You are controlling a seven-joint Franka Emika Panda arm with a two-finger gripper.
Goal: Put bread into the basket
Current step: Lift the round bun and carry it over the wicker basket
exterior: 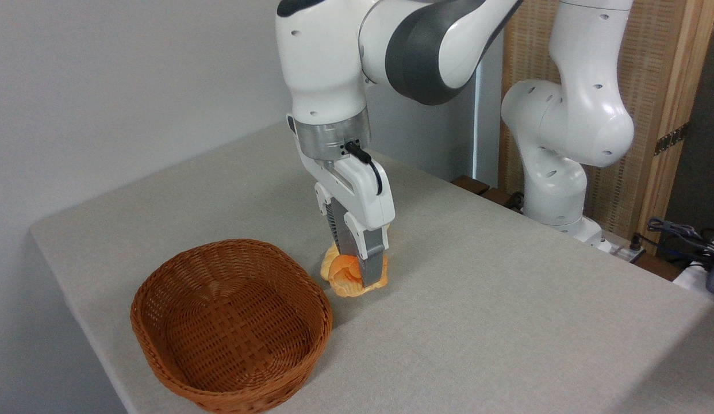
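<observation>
Reaching straight down over the grey table (506, 322), with the gripper (360, 273) closed on the bread (344, 276). Near finger (371, 267) pressed flat against the right front face of the bun, its tip raised, clear of the cloth; far finger mostly hidden behind the gripper body and the bun, only a dark ribbed strip of it visible above. Spread no wider than the bun itself, clamped on its two sides as far as can be judged from this angle. Bun orange-golden with a knotted top and paler lower edge, bulging out to the left of the near finger, at or just above the table surface; contact with the cloth cannot be told for sure. Held just right of the basket (161, 299), near its far right rim but apart from it. Basket oval, reddish-brown wicker, standing upright toward the front left corner of the table, nothing inside.
</observation>
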